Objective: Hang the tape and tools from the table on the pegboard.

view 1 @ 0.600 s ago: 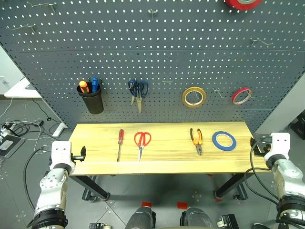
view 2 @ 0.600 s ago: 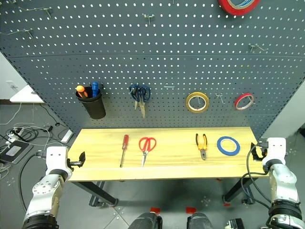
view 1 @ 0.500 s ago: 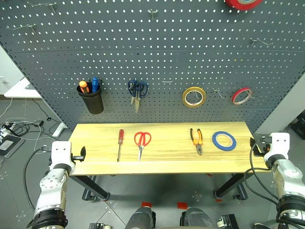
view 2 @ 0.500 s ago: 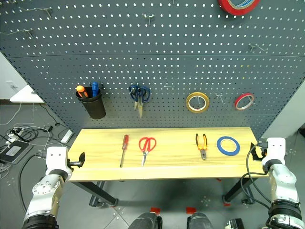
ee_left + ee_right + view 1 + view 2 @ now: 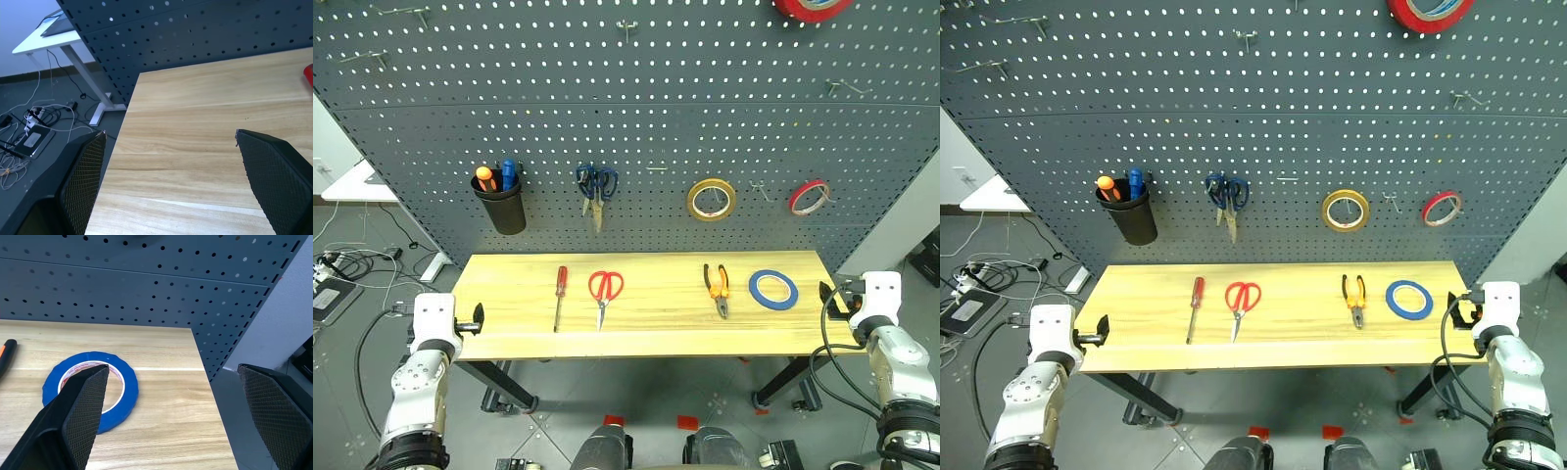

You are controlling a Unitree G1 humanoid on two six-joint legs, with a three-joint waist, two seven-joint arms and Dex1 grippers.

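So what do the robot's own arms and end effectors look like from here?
Both arms are silver-grey metal with rounded joint housings and black bands lower down. Each wrist carries a white boxy block. The left end effector and the right end effector each have two black fingers with a fine mesh-textured surface. Black cables loop beside both arms.

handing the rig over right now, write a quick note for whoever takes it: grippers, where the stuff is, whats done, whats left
Left gripper: open, empty, at the table's left end.
Right gripper: open, empty, at the right end, beside the blue tape.
On the table, left to right: red-handled screwdriver, red scissors, pliers, blue tape.
Done: none of the four hung on the pegboard yet.
Left: hang all four. The blue tape is closest to the right gripper, so it looks like the easiest start.
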